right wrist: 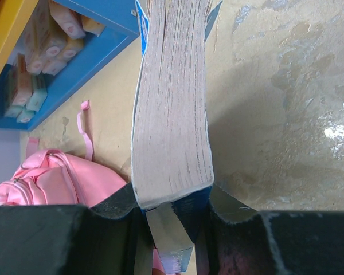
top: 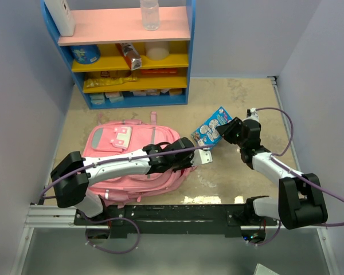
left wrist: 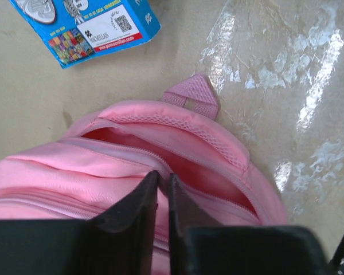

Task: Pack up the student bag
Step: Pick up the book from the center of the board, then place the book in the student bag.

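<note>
The student bag (top: 117, 150) lies flat on the table, a big pink backpack with a grey-white patch. My left gripper (top: 182, 161) is at its right end. In the left wrist view the left gripper (left wrist: 163, 175) is shut on the near edge of the bag's (left wrist: 74, 172) unzipped main opening, whose pink lining shows. My right gripper (top: 225, 133) is shut on a thick blue book (top: 211, 127) and holds it tilted to the right of the bag. In the right wrist view the book's page edge (right wrist: 172, 109) stands between the right gripper's (right wrist: 172, 195) fingers.
A blue shelf unit (top: 189, 51) with a pink top board, yellow shelves, a clear bottle (top: 149, 14) and small boxes stands at the back. Grey walls close in left and right. The bag's pink strap (right wrist: 86, 129) trails toward the shelf.
</note>
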Available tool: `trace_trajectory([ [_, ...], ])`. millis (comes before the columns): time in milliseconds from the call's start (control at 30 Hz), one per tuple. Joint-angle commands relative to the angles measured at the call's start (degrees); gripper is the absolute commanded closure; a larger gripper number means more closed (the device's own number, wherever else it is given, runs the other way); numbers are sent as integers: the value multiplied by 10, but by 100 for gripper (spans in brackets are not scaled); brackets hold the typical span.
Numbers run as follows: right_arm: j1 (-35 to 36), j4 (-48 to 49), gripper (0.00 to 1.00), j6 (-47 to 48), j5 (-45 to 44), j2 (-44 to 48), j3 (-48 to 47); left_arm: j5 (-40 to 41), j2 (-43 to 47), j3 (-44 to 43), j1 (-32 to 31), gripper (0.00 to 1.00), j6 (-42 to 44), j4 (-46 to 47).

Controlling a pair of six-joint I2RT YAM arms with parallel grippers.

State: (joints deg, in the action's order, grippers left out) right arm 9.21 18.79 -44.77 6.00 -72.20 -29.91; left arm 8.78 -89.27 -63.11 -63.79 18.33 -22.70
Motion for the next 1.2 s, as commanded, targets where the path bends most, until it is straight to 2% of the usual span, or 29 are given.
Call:
trace_trajectory([
  [0,-2,18,100,6,11,34,-28,32,-1,4,-5,100,11,20],
  [267,-17,-25,100,0,46,100,-45,62,20,-14,10,100,46,12],
  [567,-19,-10,100,-43,178,149,-24,19,95,-82,97,100,94,-25],
  [700,-17,44,100,-80,224,168,-9,-13,130,-104,137,100,111,-44],
  [900,4,170,100,-164,260,156,1,-85,137,-141,146,100,114,-87],
  [1167,97,218,100,-186,224,65,-25,-126,135,-163,151,100,116,-103],
])
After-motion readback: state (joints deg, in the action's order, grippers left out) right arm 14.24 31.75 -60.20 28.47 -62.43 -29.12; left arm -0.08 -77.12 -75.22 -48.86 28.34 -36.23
